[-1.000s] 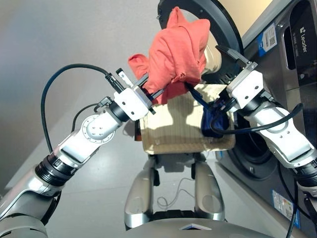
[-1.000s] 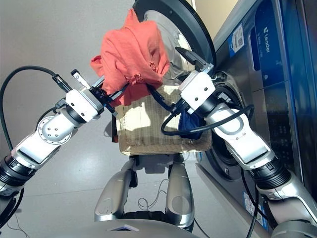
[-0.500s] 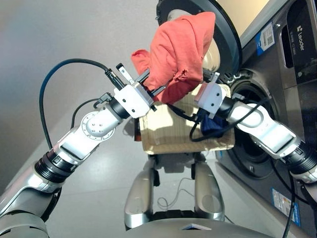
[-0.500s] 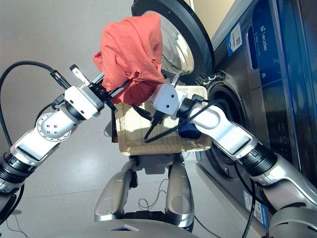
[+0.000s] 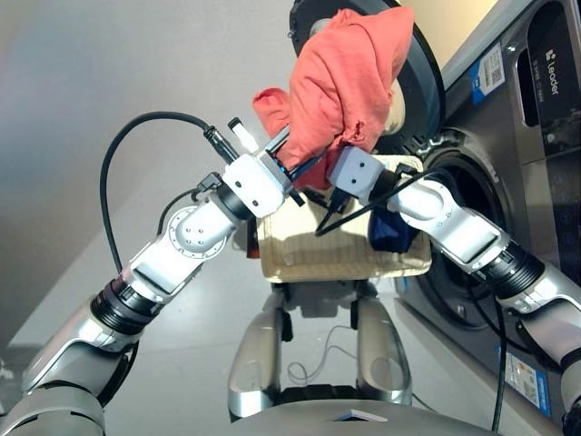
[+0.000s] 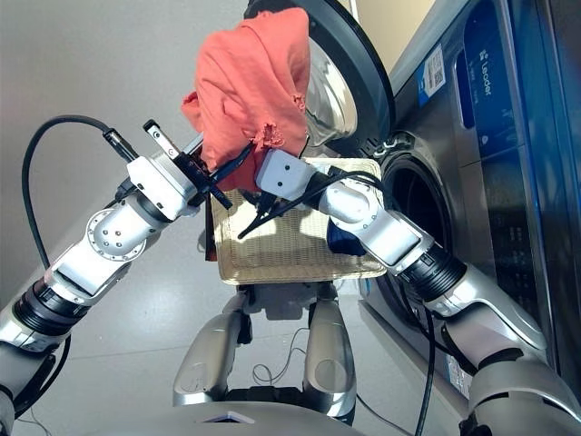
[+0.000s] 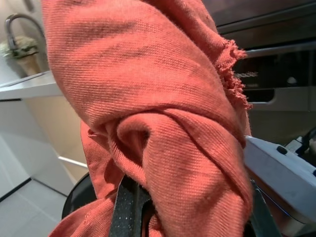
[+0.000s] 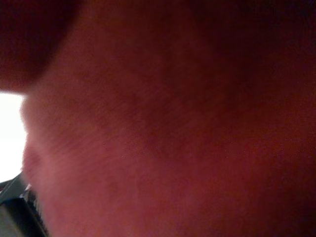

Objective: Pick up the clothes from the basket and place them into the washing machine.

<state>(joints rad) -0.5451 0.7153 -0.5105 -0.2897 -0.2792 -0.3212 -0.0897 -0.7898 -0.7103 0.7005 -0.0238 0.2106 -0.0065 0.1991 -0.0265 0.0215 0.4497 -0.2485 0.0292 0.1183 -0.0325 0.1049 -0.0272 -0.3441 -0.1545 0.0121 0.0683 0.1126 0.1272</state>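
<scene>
While the coral-red garment (image 5: 340,82) hung bunched above the basket (image 5: 309,250), clenched in the left pincer (image 5: 295,163), the washing machine (image 5: 472,236) porthole lay to its right; the right pincer (image 6: 263,154), nearer the porthole, pressed into the cloth, grip unclear.

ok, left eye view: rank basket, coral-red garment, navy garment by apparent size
1. coral-red garment and basket: look about alike; the garment is raised nearer the camera and the arms hide part of the basket, so unranked.
2. navy garment: clearly smallest, partly hidden.
</scene>
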